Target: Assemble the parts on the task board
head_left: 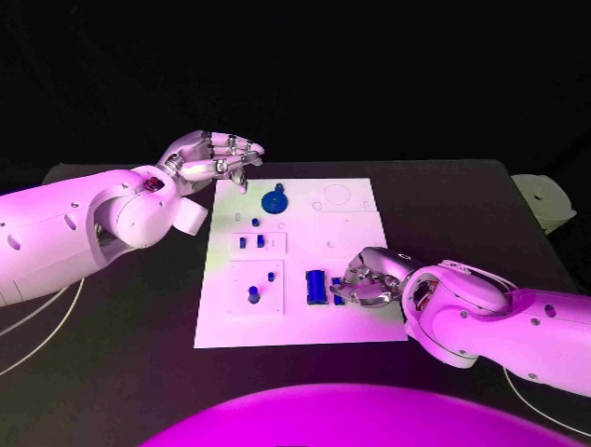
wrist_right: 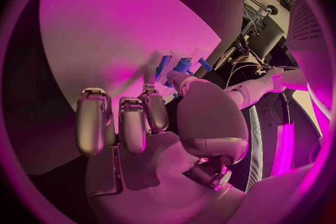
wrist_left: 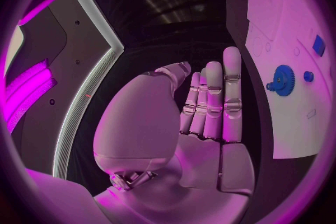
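The white task board [head_left: 355, 321] lies in the middle of the black table. A blue gear [head_left: 275, 199] sits near its far edge, also seen in the left wrist view as the blue gear [wrist_left: 283, 79]. Small blue parts [head_left: 249, 242] stand in the board's left slots. Two upright blue blocks [head_left: 315, 286] stand near the front middle. My right hand [head_left: 362, 279] hovers above the board beside them, and the grip is unclear. My left hand [head_left: 215, 158] hovers above the board's far left corner, fingers partly curled and holding nothing [wrist_left: 213, 101].
A pale object [head_left: 547, 200] sits at the table's right edge. Cables [head_left: 27, 326] hang off the table's left side under my left arm. Outlined recesses [head_left: 335, 197] mark the board's far right part.
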Available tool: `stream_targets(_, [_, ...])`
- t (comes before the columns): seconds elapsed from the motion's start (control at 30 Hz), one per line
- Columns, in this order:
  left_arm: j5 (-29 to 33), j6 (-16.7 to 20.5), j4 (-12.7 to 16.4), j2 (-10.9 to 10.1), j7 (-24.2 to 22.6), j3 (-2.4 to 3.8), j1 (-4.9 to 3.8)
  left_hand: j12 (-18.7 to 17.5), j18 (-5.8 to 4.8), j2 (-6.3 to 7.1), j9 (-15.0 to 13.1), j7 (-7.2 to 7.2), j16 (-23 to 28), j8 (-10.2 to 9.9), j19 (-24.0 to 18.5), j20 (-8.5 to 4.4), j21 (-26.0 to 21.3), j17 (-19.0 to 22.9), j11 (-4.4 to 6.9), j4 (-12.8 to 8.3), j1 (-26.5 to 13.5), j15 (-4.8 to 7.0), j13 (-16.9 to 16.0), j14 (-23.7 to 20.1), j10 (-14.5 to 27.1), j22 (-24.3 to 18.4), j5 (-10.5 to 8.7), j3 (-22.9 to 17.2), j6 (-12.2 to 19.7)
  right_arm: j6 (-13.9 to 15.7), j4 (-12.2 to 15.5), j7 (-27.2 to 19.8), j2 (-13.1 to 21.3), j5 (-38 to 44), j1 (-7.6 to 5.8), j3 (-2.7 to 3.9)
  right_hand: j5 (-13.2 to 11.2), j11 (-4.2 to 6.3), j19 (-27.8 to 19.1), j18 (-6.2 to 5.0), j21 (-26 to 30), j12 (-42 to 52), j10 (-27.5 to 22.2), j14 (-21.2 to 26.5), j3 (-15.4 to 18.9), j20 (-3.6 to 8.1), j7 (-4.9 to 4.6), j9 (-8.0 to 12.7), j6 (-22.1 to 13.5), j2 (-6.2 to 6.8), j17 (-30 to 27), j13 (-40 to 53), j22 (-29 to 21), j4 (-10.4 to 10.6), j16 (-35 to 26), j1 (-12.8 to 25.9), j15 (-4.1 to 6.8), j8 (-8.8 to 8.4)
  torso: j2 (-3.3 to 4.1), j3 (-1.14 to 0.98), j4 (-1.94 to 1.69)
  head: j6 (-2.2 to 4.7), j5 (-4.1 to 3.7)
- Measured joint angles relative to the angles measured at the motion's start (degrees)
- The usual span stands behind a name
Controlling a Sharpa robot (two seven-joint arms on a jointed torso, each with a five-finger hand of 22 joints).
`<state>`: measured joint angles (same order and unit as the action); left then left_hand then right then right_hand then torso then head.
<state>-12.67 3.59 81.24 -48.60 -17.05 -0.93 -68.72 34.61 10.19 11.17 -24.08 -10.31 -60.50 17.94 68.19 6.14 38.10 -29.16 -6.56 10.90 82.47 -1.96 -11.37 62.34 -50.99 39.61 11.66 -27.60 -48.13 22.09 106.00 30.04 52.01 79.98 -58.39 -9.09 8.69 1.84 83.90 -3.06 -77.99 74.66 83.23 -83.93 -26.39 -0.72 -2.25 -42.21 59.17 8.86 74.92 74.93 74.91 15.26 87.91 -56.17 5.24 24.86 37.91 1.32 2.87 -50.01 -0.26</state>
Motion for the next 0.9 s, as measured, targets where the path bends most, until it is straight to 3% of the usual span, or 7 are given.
stream_targets(0.27, [0.00,-0.01,-0.05,0.04,0.00,0.00,0.00,0.00,0.00,0.00,0.00,0.00,0.00,0.00,0.00,0.00,0.00,0.01,0.00,0.00,0.00,0.00,0.01,0.00,0.00,0.00,0.00,0.00,0.00,0.14,0.21,-0.08,0.62,0.12,0.00,0.00,-0.37,0.00,0.00,0.00,0.00,0.00,0.00,0.00,0.23,0.00,0.00,-0.07,0.00,-0.03,0.00,-0.01,-0.01,0.22,0.00,0.14,0.00,0.24,0.00,-0.01,0.00,-0.01,-0.13])
stream_targets(0.47, [0.00,-0.02,-0.12,0.04,0.00,0.00,0.01,0.00,0.00,0.00,0.01,0.00,0.00,0.00,0.00,0.00,0.00,0.01,0.00,0.00,0.00,0.00,0.01,0.00,0.00,0.00,0.00,0.00,0.00,1.38,1.15,-1.69,2.25,-0.07,0.02,0.00,0.07,0.00,0.00,0.00,0.78,-0.95,0.00,0.00,0.21,0.00,-0.16,-0.15,-0.66,0.18,-0.01,-0.01,-0.01,-1.69,0.00,-2.36,0.00,0.23,-0.02,-0.03,-0.01,0.00,-0.18])
stream_targets(0.6, [0.01,-0.02,-0.49,0.13,-0.07,-0.02,0.02,0.00,0.00,-0.05,-0.07,-0.04,0.00,0.00,-0.21,0.21,-0.23,0.01,0.00,0.00,-0.56,0.00,0.01,0.00,0.00,0.00,0.00,0.00,0.03,4.48,1.19,-6.86,4.08,-2.58,-0.41,-0.04,1.20,-1.03,0.00,0.00,3.17,-3.62,-1.33,-0.05,-0.21,0.00,-1.27,0.56,-3.65,0.24,-0.01,-0.01,0.04,-3.31,-0.74,-5.01,-0.06,-1.20,-0.18,0.03,0.01,0.00,-0.18])
stream_targets(0.73, [0.20,0.05,-1.39,0.56,-0.39,-0.03,0.13,0.00,0.00,0.46,-0.09,-0.22,0.00,0.00,-0.21,0.21,-0.31,0.01,-0.02,0.37,-1.52,-0.05,-0.02,-0.05,0.02,-0.02,0.00,0.34,0.21,7.39,-1.12,-15.96,4.66,-9.93,-2.24,0.01,1.63,-2.21,0.01,0.00,7.27,-8.61,-4.26,-0.11,-0.33,-0.66,-2.87,1.63,-6.37,0.38,-0.01,-0.78,0.04,-4.97,-2.22,-7.66,-1.13,-3.50,-0.59,0.27,0.04,0.23,-0.41])
stream_targets(0.8, [0.43,0.14,-1.99,0.97,-0.66,-0.04,0.46,0.29,0.00,0.91,-0.25,-0.06,1.16,0.00,-1.36,0.85,-1.76,0.38,-0.09,1.18,-2.57,-0.30,-0.12,-1.71,0.33,-0.69,0.00,0.99,0.55,8.04,-3.51,-20.77,4.47,-15.00,-3.34,0.08,0.90,-3.10,-0.37,-1.73,14.76,-15.16,-8.20,-0.11,-0.23,-1.63,-3.91,2.32,-7.41,0.24,-0.01,-5.11,-0.61,-5.97,-4.88,-9.36,-2.01,-5.02,-0.89,0.43,0.05,0.59,-0.56])
stream_targets(0.83, [0.65,0.22,-2.48,1.32,-0.89,-0.06,0.82,0.34,0.00,1.03,-0.32,-0.22,2.80,0.00,-2.74,1.02,-3.24,1.09,-0.17,1.63,-3.08,-0.48,-0.11,-2.89,0.41,-1.55,-0.06,1.44,0.85,8.26,-5.52,-23.95,4.10,-18.79,-4.01,0.11,0.45,-3.52,-1.70,-2.84,21.31,-21.29,-11.75,-0.10,-0.08,-2.23,-4.32,2.66,-8.32,0.26,-1.15,-9.31,-3.42,-6.28,-7.46,-10.05,-2.43,-5.91,-1.08,0.52,0.04,0.79,-0.65])
stream_targets(0.9, [1.08,0.37,-3.42,2.04,-1.29,-0.10,1.37,-0.99,0.00,1.07,-0.53,-0.41,8.28,0.00,-5.87,1.91,-7.87,3.34,-0.61,2.58,-3.19,-1.23,0.55,-5.57,0.85,-4.43,-0.35,2.39,1.88,8.35,-8.80,-28.30,3.25,-24.64,-4.81,0.21,-0.09,-4.47,-6.81,-5.63,38.77,-33.29,-19.19,2.31,-0.25,-3.04,-5.21,3.01,-9.77,0.31,-8.80,-17.84,-12.86,-7.07,-15.06,-11.34,-3.58,-7.22,-1.58,0.73,-0.03,1.42,-0.77])
